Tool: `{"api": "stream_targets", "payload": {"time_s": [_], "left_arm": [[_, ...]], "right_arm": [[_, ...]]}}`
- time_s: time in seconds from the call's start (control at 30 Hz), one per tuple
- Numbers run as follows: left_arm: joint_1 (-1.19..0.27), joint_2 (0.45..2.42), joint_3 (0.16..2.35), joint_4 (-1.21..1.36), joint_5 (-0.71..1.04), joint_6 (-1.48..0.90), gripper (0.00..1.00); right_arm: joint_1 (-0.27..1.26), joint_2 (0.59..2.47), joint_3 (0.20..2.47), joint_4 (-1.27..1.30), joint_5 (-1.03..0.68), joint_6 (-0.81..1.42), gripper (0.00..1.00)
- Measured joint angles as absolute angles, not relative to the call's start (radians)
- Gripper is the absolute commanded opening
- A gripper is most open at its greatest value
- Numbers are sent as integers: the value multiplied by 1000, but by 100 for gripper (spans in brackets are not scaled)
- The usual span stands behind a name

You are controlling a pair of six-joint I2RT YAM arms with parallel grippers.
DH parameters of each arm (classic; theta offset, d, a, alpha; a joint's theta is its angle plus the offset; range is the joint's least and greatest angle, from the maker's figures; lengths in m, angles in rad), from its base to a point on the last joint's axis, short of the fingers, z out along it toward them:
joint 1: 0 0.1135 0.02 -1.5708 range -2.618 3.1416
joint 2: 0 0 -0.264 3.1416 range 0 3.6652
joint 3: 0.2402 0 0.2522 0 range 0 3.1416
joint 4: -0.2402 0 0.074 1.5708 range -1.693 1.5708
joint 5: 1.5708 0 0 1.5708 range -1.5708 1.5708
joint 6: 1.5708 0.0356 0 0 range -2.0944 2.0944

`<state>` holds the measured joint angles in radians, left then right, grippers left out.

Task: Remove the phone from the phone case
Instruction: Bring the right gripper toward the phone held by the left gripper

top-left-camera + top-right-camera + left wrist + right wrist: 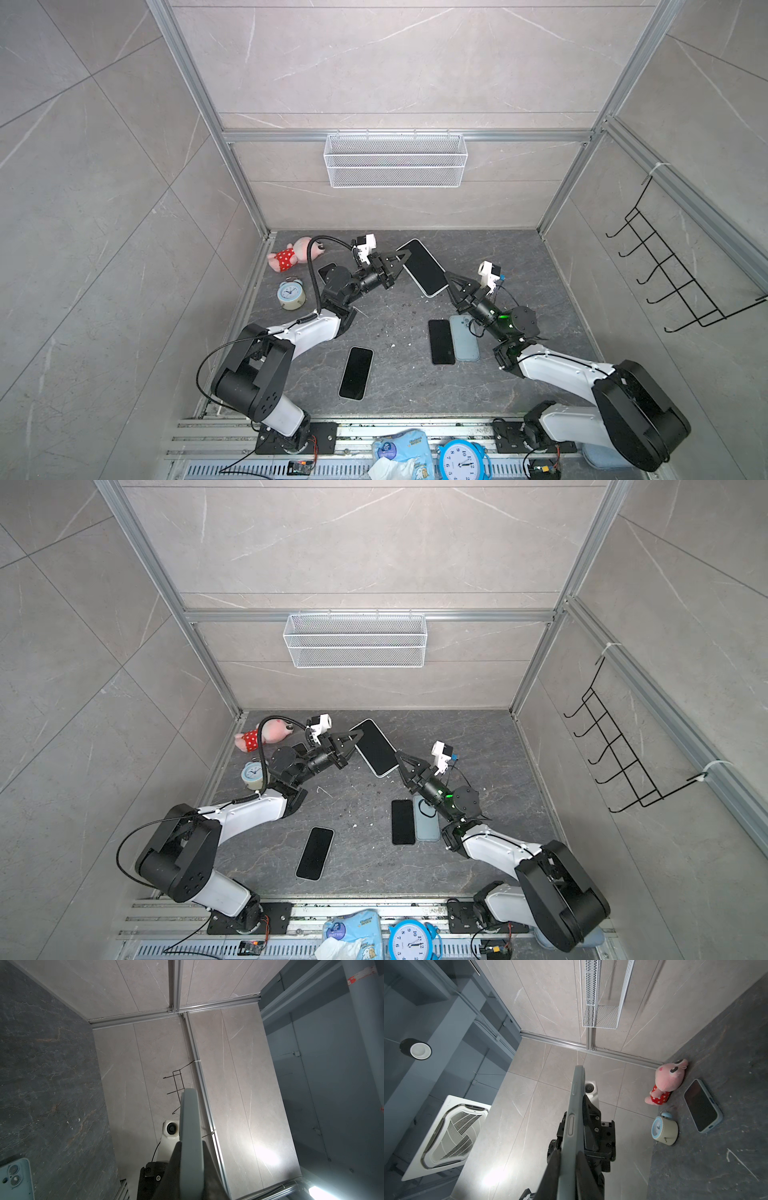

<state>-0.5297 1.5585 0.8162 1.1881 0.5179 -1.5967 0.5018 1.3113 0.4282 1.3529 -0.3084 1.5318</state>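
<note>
Both top views: the phone (420, 266) sits in its case (433, 295), left jaws and right jaws gripping its ends.

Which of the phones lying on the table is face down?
The pale blue phone beside the right arm, camera lenses up. It lies alongside a black phone that, like the others, shows its dark screen.

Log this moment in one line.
left gripper: shut on pale-grey-cased black-screen phone | right gripper: shut on same phone | phone: aloft, in case
</note>
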Motion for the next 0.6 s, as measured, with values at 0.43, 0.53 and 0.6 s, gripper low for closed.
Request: {"api": "stream_targets", "payload": {"time_s": [0.43, 0.53, 0.6], "left_arm": [[-594, 1564, 820, 1237, 368, -1572, 0], [-594, 1564, 821, 1253, 333, -1570, 0], [-594, 1564, 821, 1259, 314, -1570, 0]], "right_arm": [[481, 1341, 457, 1426, -248, 1590, 10], [476, 1367, 495, 1424, -249, 1611, 10], [474, 1382, 516, 1423, -248, 1626, 10]]}}
